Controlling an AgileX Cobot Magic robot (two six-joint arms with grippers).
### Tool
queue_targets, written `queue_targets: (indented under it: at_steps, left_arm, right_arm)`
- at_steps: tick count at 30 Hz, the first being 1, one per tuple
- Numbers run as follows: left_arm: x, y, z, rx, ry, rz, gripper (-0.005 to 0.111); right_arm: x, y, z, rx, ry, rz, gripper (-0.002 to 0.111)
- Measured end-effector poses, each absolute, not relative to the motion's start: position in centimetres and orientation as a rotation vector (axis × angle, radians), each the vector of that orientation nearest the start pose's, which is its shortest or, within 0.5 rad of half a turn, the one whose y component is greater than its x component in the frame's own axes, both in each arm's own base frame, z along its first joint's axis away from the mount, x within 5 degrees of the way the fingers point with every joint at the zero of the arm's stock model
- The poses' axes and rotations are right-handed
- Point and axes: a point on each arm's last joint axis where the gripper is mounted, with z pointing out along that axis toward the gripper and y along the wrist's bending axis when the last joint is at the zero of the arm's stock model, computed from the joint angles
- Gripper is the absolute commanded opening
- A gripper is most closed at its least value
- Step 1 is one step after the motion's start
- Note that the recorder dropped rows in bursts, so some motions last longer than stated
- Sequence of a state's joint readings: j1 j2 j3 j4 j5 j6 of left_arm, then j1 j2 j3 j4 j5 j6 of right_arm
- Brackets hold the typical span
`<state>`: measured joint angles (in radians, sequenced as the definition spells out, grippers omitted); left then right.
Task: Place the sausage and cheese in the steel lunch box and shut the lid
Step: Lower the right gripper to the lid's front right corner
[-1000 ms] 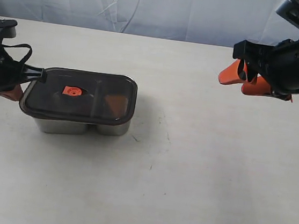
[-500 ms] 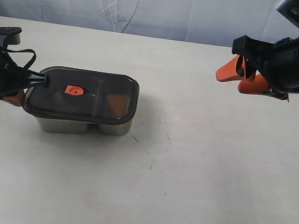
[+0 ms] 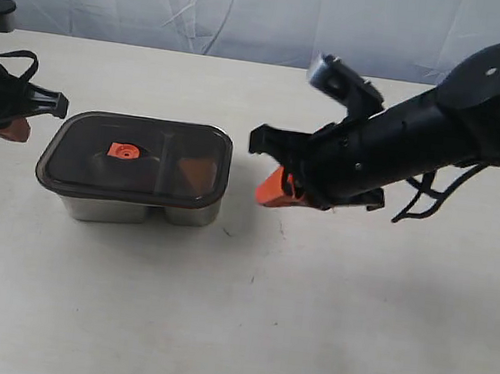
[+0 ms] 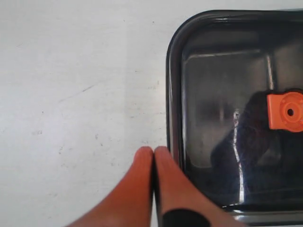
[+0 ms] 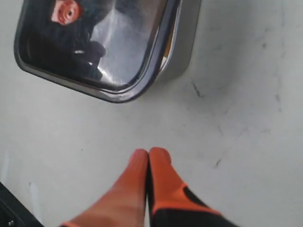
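The steel lunch box (image 3: 170, 214) stands left of centre with the dark lid (image 3: 140, 161) lying flat on it, orange valve (image 3: 123, 150) up. An orange-yellow shape, probably the cheese (image 3: 195, 176), shows dimly through the lid; the sausage is hidden. My left gripper (image 3: 14, 130) is shut and empty, just off the lid's left edge (image 4: 173, 94), fingertips pressed together (image 4: 154, 150). My right gripper (image 3: 269, 191) is shut and empty, well above the table a little right of the box. In the right wrist view its tips (image 5: 148, 152) point toward the lid (image 5: 128, 42) and box wall (image 5: 182, 47).
A pale tabletop (image 3: 236, 312) carries only the box, with a few dark scuff marks (image 3: 269, 221) near its right side. A crinkled white backdrop (image 3: 252, 11) rises behind the table's far edge.
The left gripper rose a little beside the lid, leaving it settled on the box. The right arm swung from far right down toward the box, its open fingers now shut.
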<state>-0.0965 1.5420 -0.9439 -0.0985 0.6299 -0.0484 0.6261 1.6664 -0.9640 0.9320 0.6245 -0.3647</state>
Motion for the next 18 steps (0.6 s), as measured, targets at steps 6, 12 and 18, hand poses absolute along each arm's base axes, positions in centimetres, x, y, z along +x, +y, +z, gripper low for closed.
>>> queue_targets:
  at_steps: [6,12,18]
  left_arm:
    - [29.5,-3.4,22.3,-0.025,2.703,-0.146,0.0]
    - [29.6,-3.4,22.4,-0.026,2.694,-0.146,0.0]
    - [29.6,-3.4,22.4,-0.026,2.694,-0.146,0.0]
  right_arm:
    - [23.1,24.7,17.1,-0.42,2.823,0.975,0.0]
    - [24.0,26.9,17.0,-0.413,2.779,1.029,0.0]
    - [25.2,29.2,16.8,-0.472,2.787,1.097,0.0]
